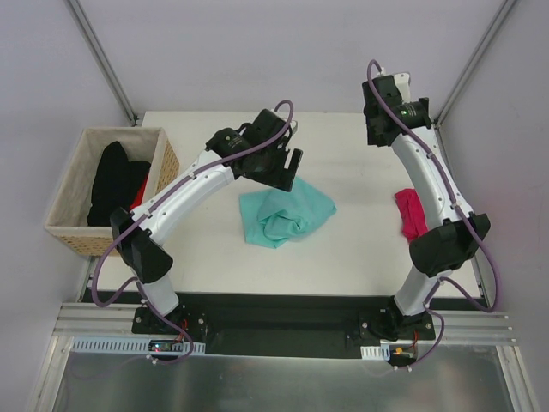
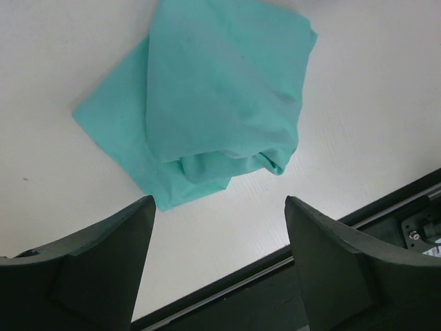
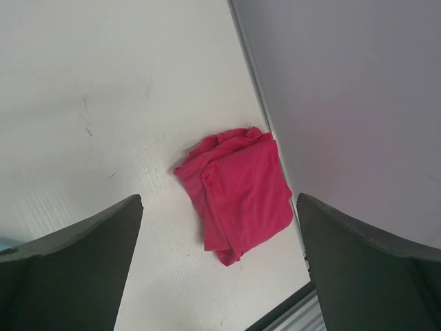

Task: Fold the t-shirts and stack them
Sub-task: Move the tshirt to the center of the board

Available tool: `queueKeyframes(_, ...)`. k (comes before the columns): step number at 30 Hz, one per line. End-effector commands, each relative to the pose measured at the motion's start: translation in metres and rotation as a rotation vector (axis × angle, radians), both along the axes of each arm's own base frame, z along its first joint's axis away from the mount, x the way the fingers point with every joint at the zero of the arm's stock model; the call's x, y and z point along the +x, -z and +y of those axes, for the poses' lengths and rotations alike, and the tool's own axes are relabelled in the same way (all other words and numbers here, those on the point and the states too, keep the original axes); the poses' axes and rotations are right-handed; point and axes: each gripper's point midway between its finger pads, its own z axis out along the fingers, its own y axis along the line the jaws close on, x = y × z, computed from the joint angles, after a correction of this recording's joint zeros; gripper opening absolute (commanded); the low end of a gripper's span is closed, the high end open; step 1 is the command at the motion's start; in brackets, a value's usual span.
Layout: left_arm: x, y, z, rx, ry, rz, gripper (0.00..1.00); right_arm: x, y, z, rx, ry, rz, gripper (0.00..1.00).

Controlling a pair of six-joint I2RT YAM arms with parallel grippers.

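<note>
The left gripper [image 2: 219, 201] hovers spread over the teal t-shirt [image 2: 220, 103]. Right of it, the right gripper [image 3: 219, 200] gapes, seemingly above the pink t-shirt [image 3: 238, 193].

White table [image 1: 360, 249], pale walls [image 1: 257, 51], wicker basket [image 1: 75, 241].

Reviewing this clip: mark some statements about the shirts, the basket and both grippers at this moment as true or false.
1. The teal t-shirt lies bunched on the table, apart from the pink t-shirt. True.
2. The left gripper is shut on the teal t-shirt. False: its fingers stand wide apart above it, with nothing between them.
3. The pink t-shirt is stacked on the teal one. False: it lies alone at the table's right edge, by the wall.
4. The basket to the left holds dark cloth. True.
5. The right gripper is open and holds nothing. True.
</note>
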Motion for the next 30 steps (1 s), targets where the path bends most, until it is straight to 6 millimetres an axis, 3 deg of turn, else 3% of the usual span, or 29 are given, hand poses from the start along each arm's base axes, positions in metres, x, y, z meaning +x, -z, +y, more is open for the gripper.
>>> queueKeyframes(1, -0.005, -0.004, 0.019, 0.029, -0.053, -0.034, 0.74, -0.017, 0.004, 0.019, 0.100, -0.037, -0.014, 0.97)
queueKeyframes(5, 0.000, 0.004, 0.036, 0.085, -0.134, -0.056, 0.73, -0.024, 0.019, 0.045, 0.198, -0.093, -0.023, 0.80)
queueKeyframes(13, 0.014, -0.011, 0.064, 0.062, -0.286, -0.126, 0.66, -0.041, 0.040, 0.100, 0.236, -0.185, 0.002, 0.43)
queueKeyframes(17, 0.013, 0.002, 0.073, 0.076, -0.311, -0.098, 0.57, -0.055, 0.045, 0.122, 0.246, -0.227, 0.007, 0.29)
queueKeyframes(21, 0.004, 0.016, 0.078, 0.079, -0.325, -0.061, 0.56, -0.068, 0.057, 0.139, 0.260, -0.273, 0.018, 0.29)
queueKeyframes(27, -0.014, 0.044, 0.088, 0.107, -0.351, 0.007, 0.59, -0.086, 0.089, 0.172, 0.289, -0.357, 0.124, 0.57)
queueKeyframes(30, -0.019, 0.051, 0.094, 0.118, -0.364, 0.017, 0.59, -0.096, 0.103, 0.186, 0.281, -0.402, 0.168, 0.64)
